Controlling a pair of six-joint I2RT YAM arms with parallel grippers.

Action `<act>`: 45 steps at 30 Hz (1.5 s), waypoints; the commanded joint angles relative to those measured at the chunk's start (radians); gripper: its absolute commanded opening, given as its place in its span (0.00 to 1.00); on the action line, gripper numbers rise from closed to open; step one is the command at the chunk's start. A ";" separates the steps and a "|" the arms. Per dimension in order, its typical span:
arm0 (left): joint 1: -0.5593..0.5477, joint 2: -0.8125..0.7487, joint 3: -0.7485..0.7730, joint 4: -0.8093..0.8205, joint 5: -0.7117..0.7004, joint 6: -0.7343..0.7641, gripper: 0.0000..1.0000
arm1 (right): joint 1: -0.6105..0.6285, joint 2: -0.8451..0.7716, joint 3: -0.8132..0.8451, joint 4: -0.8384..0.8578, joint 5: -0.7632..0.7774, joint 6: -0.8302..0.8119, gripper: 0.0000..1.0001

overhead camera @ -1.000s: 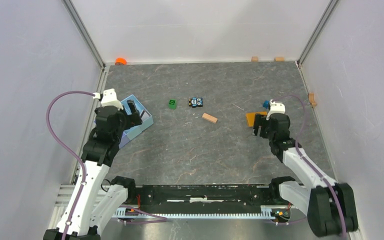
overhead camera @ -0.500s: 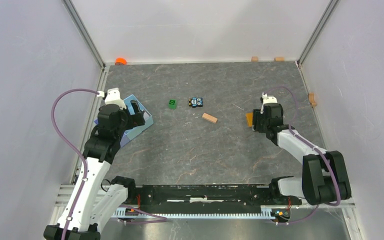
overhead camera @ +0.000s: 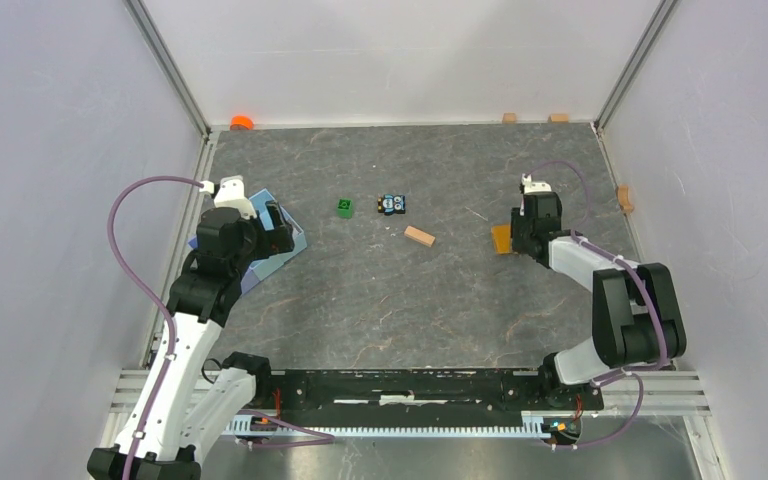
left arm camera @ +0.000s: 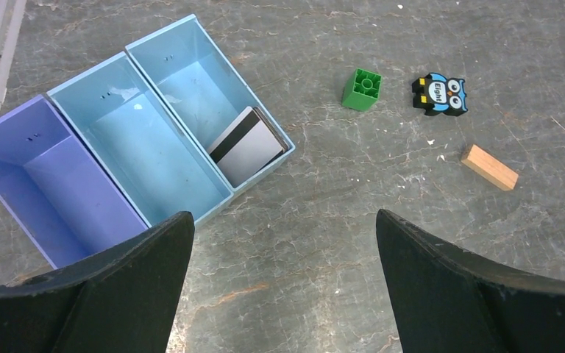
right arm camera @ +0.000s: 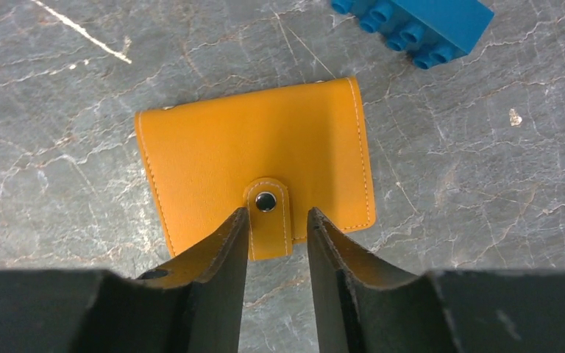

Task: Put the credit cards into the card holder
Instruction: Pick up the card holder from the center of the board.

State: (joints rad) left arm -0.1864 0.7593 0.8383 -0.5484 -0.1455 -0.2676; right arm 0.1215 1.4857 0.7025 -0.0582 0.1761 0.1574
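Note:
The card holder (right arm camera: pixel 254 165) is an orange wallet lying shut and flat on the table, its snap tab pointing toward my right gripper (right arm camera: pixel 276 213). That gripper hovers over the wallet's near edge, jaws narrowly apart on either side of the tab, gripping nothing. In the top view the card holder (overhead camera: pixel 501 239) shows only partly beside the right gripper (overhead camera: pixel 522 233). The credit cards (left arm camera: pixel 246 145) lean stacked in the end compartment of the light blue tray (left arm camera: pixel 176 121): a grey one with a black stripe on top, a dark one under it. My left gripper (left arm camera: pixel 283 215) hangs wide open above bare table near the tray.
A blue studded brick (right arm camera: pixel 419 18) lies just beyond the wallet. A green block (left arm camera: pixel 362 89), an owl toy (left arm camera: pixel 440 93) and a wooden block (left arm camera: pixel 490 167) sit mid-table. The tray also has a purple compartment (left arm camera: pixel 37 169). Small orange and wooden bits lie along the back wall.
My right arm has reached farther out over the wallet and its jaws have narrowed from wide open to a slim gap. The left arm has shifted slightly, still open.

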 commanded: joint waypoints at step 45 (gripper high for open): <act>-0.307 0.170 -0.048 0.227 0.718 0.022 1.00 | 0.235 -0.367 -0.089 0.280 -1.051 -0.025 0.00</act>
State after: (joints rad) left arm -0.4202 0.9215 0.7975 -0.3885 0.4858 -0.2676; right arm 0.3336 1.1496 0.5968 0.1158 -0.7704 0.1032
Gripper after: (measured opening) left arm 0.994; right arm 0.013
